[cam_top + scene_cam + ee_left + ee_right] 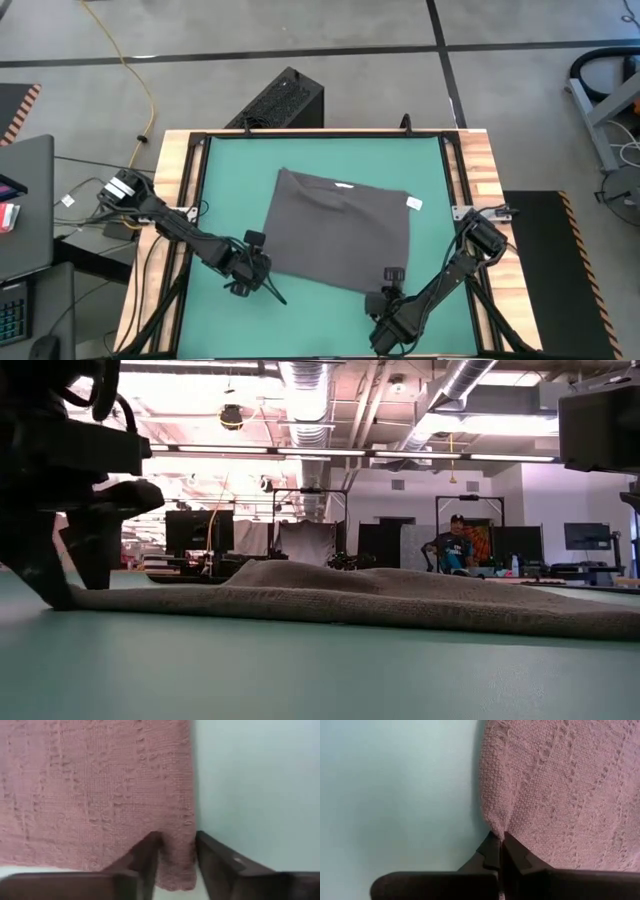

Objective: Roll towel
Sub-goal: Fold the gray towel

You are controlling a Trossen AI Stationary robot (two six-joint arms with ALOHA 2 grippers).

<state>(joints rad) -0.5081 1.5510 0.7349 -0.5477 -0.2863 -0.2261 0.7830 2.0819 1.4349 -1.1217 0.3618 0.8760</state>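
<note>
The dark grey towel point(340, 230) lies spread flat on the green tabletop point(230, 170), with a small white label point(414, 204) at its right edge. My left gripper point(262, 270) is at the towel's near left corner. It is open by a narrow gap point(178, 851), with the corner between its fingers. My right gripper point(392, 283) is at the towel's near right corner and is shut on it point(501, 837). In the low view the towel point(380, 600) lies low across the table, with a dark finger point(45, 575) at its left end. My left gripper points down at the towel's near left corner point(177, 870). One finger point(147, 852) stands on the cloth and the other point(212, 855) at its side edge, with a flat strip between them. The towel lies on the table. My right gripper pinches a small pucker of the towel's near right corner point(500, 827) between its two fingertips, coming from above and from the near side. The cloth draws into a crease at the tips. The remaining cloth lies on the table.
A wooden frame point(180, 160) borders the green top. A black box point(285, 100) stands beyond the far edge and a laptop point(25, 200) lies off to the left. A person point(455, 548) sits far back in the room.
</note>
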